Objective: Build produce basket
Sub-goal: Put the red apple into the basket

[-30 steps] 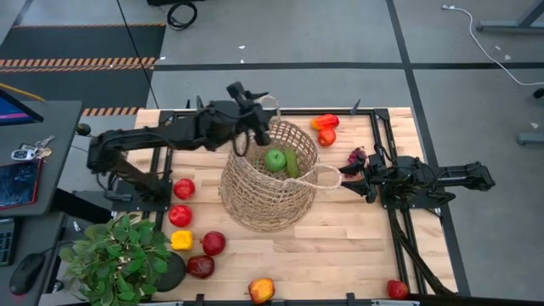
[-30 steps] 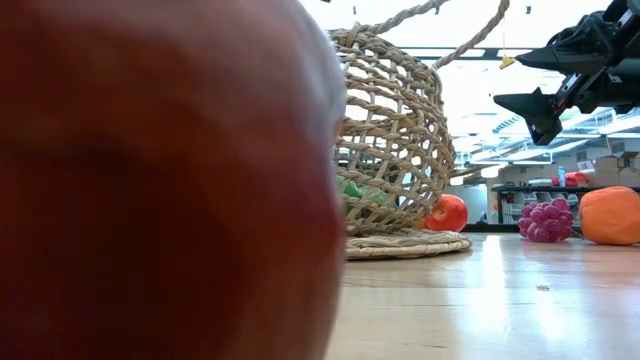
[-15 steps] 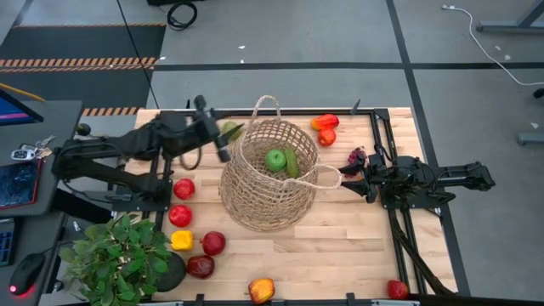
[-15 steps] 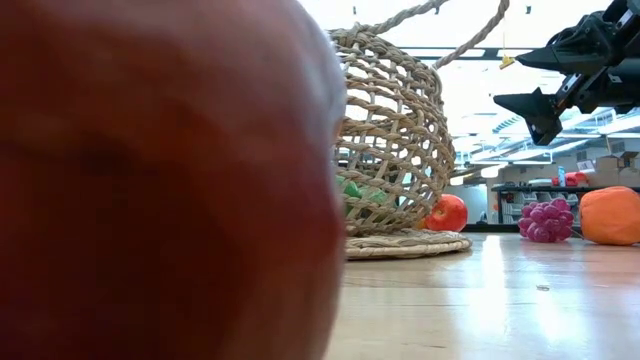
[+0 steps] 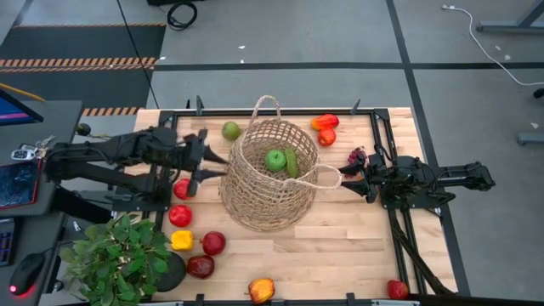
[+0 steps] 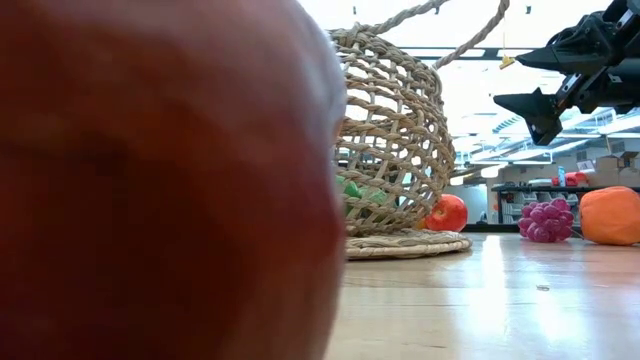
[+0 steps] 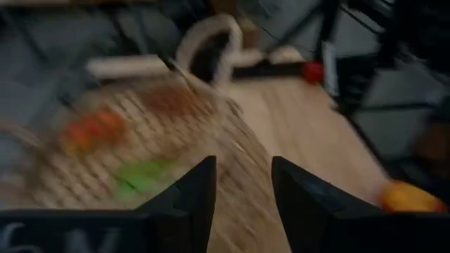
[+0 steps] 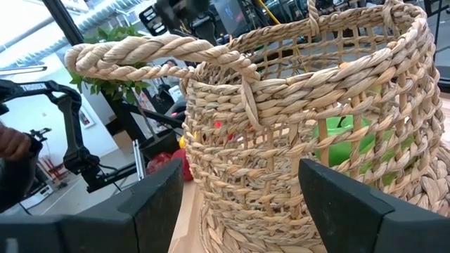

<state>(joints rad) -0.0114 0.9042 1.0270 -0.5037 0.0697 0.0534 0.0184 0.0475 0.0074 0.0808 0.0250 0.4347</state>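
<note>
Left claw (image 5: 202, 164) has withdrawn from over the basket (image 5: 270, 178) and now hangs high at the basket's left flank, over a red fruit (image 5: 183, 189) on the desk (image 5: 340, 246); a second ago it hung over the basket's far-left rim. Its fingers are narrower than they were a moment back but a gap shows between them in the left wrist view, with nothing in it. A green fruit (image 5: 230, 131) now lies on the desk just beyond the basket's far-left rim, outside it; judgement: that piece missed or was dropped short and needs re-picking. The left arm looks to be lining up on the red fruit next. Right claw (image 5: 346, 178) is unchanged, fingers apart, at the basket's right loop handle (image 5: 323, 180); whether it touches the rope I cannot tell. Basket stands upright mid-desk, loose tan weave, a green apple (image 5: 275, 159) and a darker green long vegetable (image 5: 291, 163) inside, both visible through the wall. Most produce remains outside: red and yellow pieces (image 5: 181, 240) along the left, orange-red pair (image 5: 325, 124) at the far side, grape bunch (image 5: 357, 156) to the right, two more at the near edge. Task is early.
</note>
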